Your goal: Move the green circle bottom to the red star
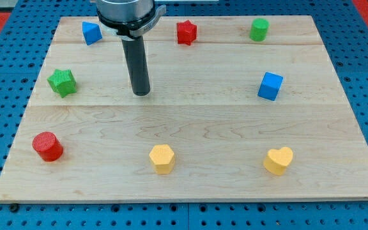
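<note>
Green blocks two: circle (259,29), star (62,82); reds two.

From my tip (142,93), the board (190,121) toward the view's right lies open as far as the blue cube (270,86). Up and to the right, the red star (186,32) stands apart from the green circle (259,29), with bare board between them. The green star (62,82) blocks the left.
</note>
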You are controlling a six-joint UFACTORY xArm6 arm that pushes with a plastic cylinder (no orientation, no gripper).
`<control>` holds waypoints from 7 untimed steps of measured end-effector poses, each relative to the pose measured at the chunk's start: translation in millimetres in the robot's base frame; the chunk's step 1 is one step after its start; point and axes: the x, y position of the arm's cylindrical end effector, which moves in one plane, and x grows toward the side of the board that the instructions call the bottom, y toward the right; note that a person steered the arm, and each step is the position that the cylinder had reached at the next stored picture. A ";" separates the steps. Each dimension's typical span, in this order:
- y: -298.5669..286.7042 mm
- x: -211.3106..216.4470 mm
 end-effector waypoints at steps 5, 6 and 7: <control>183.1 56.1; 208.8 56.1; 283.9 33.8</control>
